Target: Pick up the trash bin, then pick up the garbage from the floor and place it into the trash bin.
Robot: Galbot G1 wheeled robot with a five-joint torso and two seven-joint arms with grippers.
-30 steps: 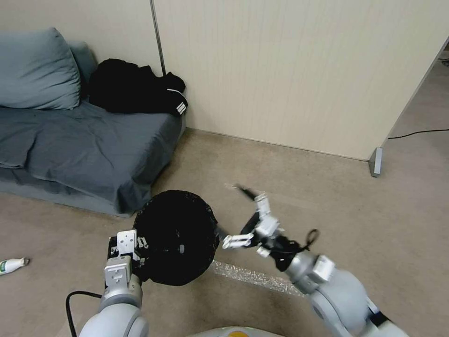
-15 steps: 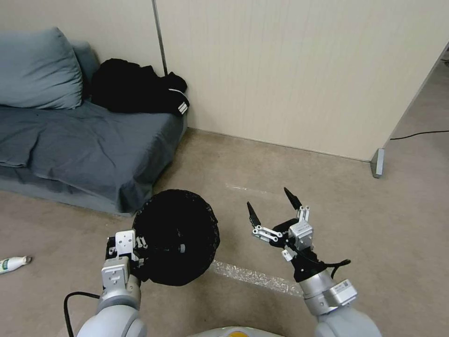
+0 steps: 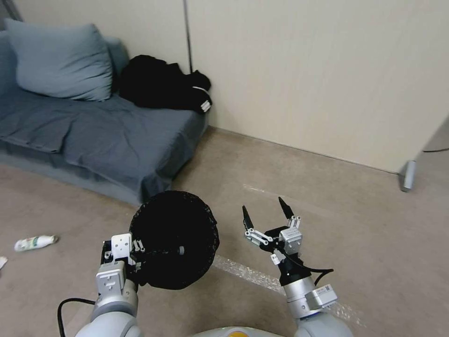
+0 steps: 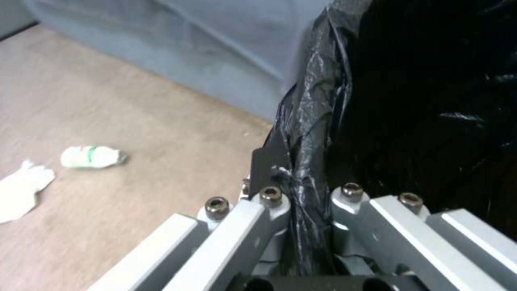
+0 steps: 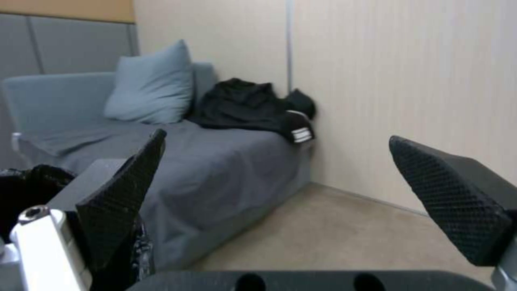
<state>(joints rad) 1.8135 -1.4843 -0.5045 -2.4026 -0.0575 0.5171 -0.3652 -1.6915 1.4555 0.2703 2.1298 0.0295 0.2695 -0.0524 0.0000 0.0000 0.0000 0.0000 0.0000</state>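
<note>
Head view: I see the trash bin [image 3: 174, 238] held up off the floor [image 3: 365, 224] in the lower middle of the frame, its mouth lined with the black bag and tipped toward the camera. My left gripper [image 3: 133, 260] sits at the bin's lower left edge, with its jaws clamped on the rim. The left wrist view [image 4: 301, 194] confirms it: one finger [image 4: 267, 161] lies on the outside of the bag-covered rim and the crinkled plastic is squeezed in the gap.

My right gripper [image 3: 265, 214] hangs just right of the bin at about the same height, jaws spread wide and holding nothing. In the right wrist view [image 5: 280, 182] its two dark textured fingertips [image 5: 452, 198] stand far apart, with the sofa [image 5: 226, 165] and the wall beyond.

A small bottle with a green label [image 3: 35, 242] lies on the carpet at the left edge of the frame, well apart from the bin. A scrap of white tissue [image 3: 2, 262] lies just below it. From the left wrist camera I see both, the bottle [image 4: 90, 157] and the tissue [image 4: 22, 190], near each other.

The grey sofa [image 3: 93, 135] fills the upper left, with a pillow [image 3: 61, 61] and a black garment [image 3: 163, 89] on it.
</note>
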